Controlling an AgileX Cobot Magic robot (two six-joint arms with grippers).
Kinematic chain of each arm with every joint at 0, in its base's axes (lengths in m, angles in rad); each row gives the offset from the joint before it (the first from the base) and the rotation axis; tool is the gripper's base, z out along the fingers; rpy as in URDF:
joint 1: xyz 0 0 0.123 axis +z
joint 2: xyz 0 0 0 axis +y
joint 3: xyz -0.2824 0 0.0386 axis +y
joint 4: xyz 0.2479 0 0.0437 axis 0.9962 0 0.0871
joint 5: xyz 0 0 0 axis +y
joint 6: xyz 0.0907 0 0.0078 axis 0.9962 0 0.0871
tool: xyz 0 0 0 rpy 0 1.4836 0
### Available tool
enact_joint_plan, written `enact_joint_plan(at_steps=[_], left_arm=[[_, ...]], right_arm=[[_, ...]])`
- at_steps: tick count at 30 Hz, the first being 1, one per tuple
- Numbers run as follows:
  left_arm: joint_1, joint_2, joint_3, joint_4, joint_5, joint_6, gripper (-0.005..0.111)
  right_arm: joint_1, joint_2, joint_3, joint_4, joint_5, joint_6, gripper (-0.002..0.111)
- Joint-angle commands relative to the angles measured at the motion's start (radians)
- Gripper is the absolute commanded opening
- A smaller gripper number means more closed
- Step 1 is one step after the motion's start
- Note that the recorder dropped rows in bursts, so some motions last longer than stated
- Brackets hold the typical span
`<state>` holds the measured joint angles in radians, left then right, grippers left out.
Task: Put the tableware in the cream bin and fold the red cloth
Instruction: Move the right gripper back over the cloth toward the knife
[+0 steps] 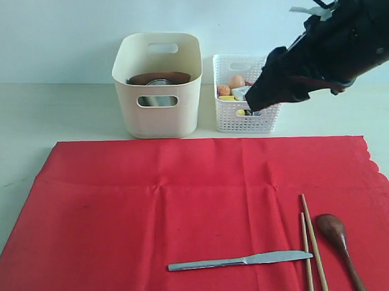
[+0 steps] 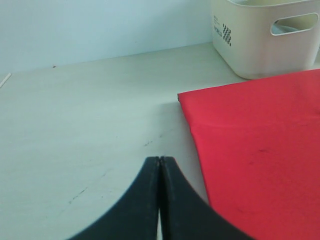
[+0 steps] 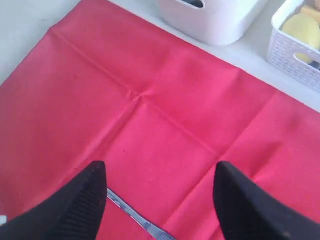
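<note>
The red cloth (image 1: 180, 202) lies flat on the table (image 2: 75, 125), creased but not yet folded. Past its far edge, at 11 o'clock, stands the cream bin (image 1: 157, 87) with the plate (image 1: 160, 77) and cup (image 1: 159, 84) inside. The basket (image 1: 245, 115) of food sits just beside it at 1 o'clock.

The right gripper (image 3: 160, 167) hangs well above the cloth, fingers spread wide and holding nothing. Its arm crosses in front of the basket. The left gripper (image 2: 159, 160) is pressed closed on nothing, over bare table off the cloth's 9 o'clock edge.

On the cloth, between 4 and 6 o'clock, lie the knife (image 1: 240, 260), 2 chopsticks (image 1: 313, 252) and the spoon (image 1: 341, 243).

The knife worries me most. It is thin and flat, so fingers closing on it may pinch fabric too. A lift would then drag the cloth and scatter the chopsticks just beside its tip. A loose hold could let it swing and drop short of the bin. Folding before these 3 kinds are cleared would trap them inside.
</note>
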<state>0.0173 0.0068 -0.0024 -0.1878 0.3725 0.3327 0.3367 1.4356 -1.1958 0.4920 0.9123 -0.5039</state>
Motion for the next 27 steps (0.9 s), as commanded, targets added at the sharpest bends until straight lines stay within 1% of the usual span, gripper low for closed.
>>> enact_joint_plan(at_steps=[1,6,10,12,18,27], left_arm=[[-0.008,-0.007,0.002,-0.005,-0.001,0.004,0.000],[-0.008,-0.007,0.002,-0.005,-0.001,0.004,0.000],[-0.010,-0.007,0.002,-0.005,-0.001,0.004,0.000],[-0.010,-0.007,0.002,-0.005,-0.001,0.004,0.000],[-0.010,-0.007,0.002,-0.005,-0.001,0.004,0.000],[-0.010,-0.007,0.002,-0.005,-0.001,0.004,0.000]], right_arm=[[0.000,0.010,0.043,0.001,0.042,-0.233,0.059],[0.000,0.068,0.141,0.005,0.059,-0.559,0.059],[0.000,0.128,0.183,0.001,0.059,-0.727,0.059],[0.000,0.157,0.185,-0.024,0.059,-0.760,0.059],[0.000,0.232,0.185,-0.101,0.031,-0.778,0.059],[0.000,0.339,0.185,-0.132,-0.017,-0.804,0.059]])
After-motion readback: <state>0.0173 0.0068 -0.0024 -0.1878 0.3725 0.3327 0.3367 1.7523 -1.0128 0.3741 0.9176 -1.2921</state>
